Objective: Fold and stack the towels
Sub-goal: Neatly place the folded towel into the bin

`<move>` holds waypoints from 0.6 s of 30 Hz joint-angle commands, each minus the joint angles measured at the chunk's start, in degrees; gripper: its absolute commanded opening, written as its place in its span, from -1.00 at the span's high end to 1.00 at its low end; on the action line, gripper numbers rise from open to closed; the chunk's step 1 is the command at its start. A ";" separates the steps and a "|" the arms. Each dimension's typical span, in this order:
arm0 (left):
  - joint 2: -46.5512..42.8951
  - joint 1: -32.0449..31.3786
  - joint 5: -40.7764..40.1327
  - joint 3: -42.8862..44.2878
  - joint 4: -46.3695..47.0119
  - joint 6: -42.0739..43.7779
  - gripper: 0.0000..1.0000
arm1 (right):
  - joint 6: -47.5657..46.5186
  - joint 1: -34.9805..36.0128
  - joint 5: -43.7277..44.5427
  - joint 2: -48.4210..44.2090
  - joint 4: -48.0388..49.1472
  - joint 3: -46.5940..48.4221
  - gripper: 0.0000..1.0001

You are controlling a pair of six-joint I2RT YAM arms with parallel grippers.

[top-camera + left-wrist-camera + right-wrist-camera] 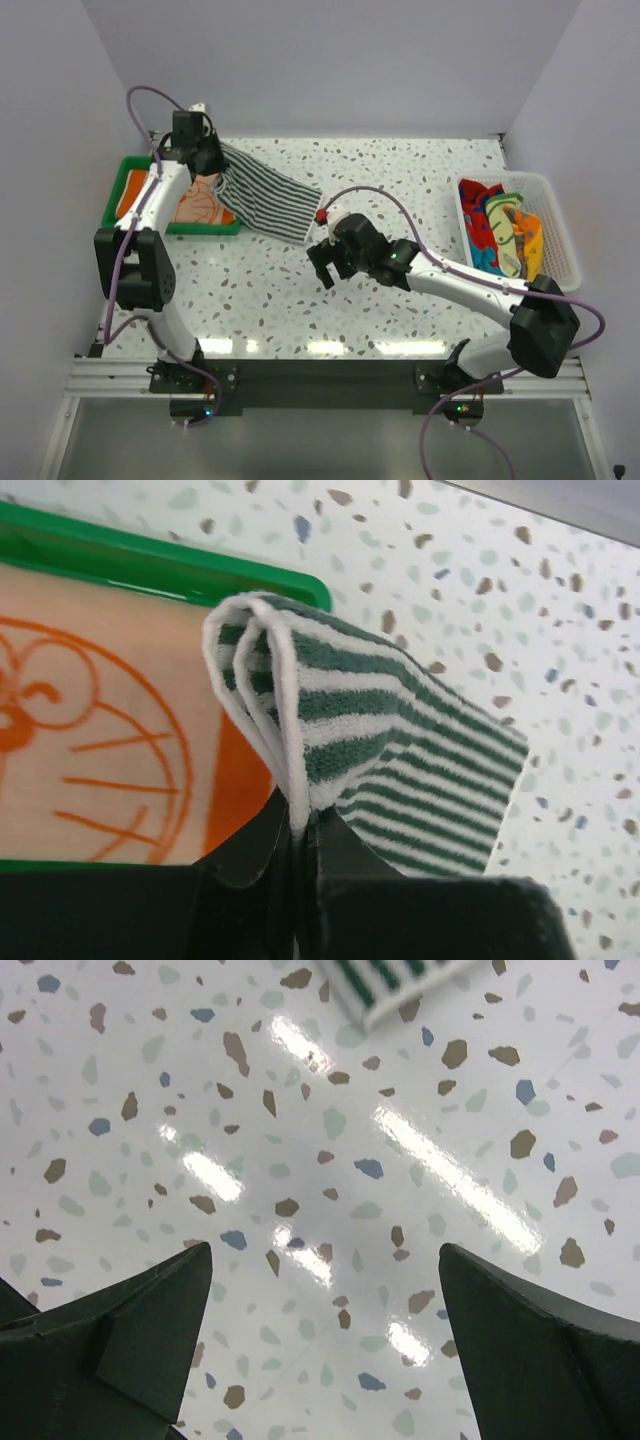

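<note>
Top external, near edge: both arm bases sit at the near side of the speckled table (400, 180), left arm reaching far left, right arm angled toward the middle.
Right gripper (325, 1290): jaws spread wide with nothing between them, above bare tabletop near the table's centre; the right wrist view shows both dark fingers (130, 1350) apart over the speckles.
Striped towel (265, 200): dark-and-white stripes, spread slantwise from the left gripper down toward the middle of the table. Its low corner lies on the table just beyond the right gripper and shows at the top edge of the right wrist view.
Left gripper (300, 830): clamped on a bunched, doubled edge of the striped towel, holding that end up over the right side of the tray.
Green tray (120, 185): at the far left of the table; part of the striped towel crosses its right rim.
Orange towel (100, 730): lies flat in the tray with a cartoon face drawn in orange lines, partly covered by the striped towel.
White mesh basket (560, 230): at the far right of the table.
Remaining towels (505, 235): crumpled together inside the basket, with red, green, orange and blue showing.
</note>
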 commanded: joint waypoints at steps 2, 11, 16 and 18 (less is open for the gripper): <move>8.76 3.94 -8.57 17.96 -17.15 14.00 1.00 | -2.17 -0.35 2.06 -2.98 -4.61 -1.95 -0.97; 22.31 8.95 -14.82 38.04 -27.36 26.30 1.00 | -1.64 -1.23 1.27 0.70 -6.63 -0.81 -0.97; 22.84 13.34 -10.52 37.53 -27.02 32.02 1.00 | -1.64 -1.41 0.74 3.87 -8.47 1.74 -0.97; 22.75 14.83 -9.02 37.61 -27.71 34.47 1.00 | -1.82 -1.50 0.57 5.80 -9.44 3.57 -0.97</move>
